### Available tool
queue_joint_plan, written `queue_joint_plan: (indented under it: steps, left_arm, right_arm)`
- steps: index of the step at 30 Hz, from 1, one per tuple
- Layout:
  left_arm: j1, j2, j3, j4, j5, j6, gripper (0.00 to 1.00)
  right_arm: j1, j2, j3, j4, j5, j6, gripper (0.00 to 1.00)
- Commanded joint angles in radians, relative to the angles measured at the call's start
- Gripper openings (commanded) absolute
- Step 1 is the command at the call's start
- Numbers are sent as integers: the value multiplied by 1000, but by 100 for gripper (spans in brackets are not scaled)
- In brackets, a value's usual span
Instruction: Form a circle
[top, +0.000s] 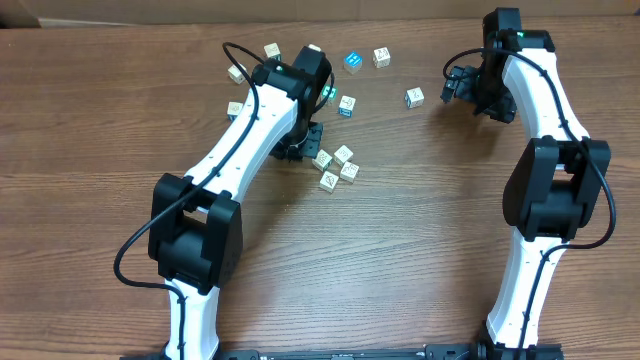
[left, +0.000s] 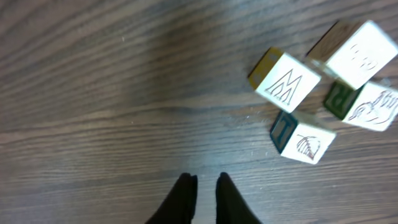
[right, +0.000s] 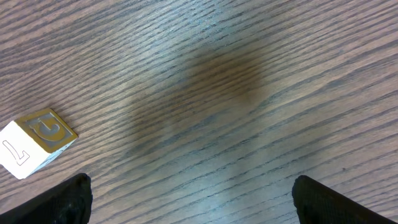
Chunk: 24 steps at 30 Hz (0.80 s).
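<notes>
**Four cubes bunched, ring hardly begun**

My left tool (left: 206, 182) is all but clenched on nothing. The cluster of small whitish wooden letter cubes (top: 336, 167) lies mid-frame overhead on the brown wood-grain counter (top: 430, 250), and more are scattered toward the top. My right tool (right: 193, 193) gapes wide and empty, with a stray cream-and-gold letter cube (right: 34, 142) at its left. I judge the cubes light, rigid and quick to skid, so I would pinch across opposite flat faces.
</notes>
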Motion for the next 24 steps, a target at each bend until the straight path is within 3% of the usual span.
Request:
queue_joint_plan:
  steps: [1,8,16,19,24]
  left_arm:
    - [1,1,-21,-8,11,-5,18]
    - [2,1,-26,-3,8,-6,38]
    - [2,1,-26,14,7,-5,35]
    - [2,1,-26,18,1,-4,40]
    - [2,1,-26,17,1,-2,41]
  right_arm:
    - [0,-24,22,2,2,5,100]
    - [0,-24,22,2,2,5,100]
    - [0,-24,22,2,2,5,100]
    - [0,-24,22,2,2,5,100]
    - [0,-24,22,3,2,5,100]
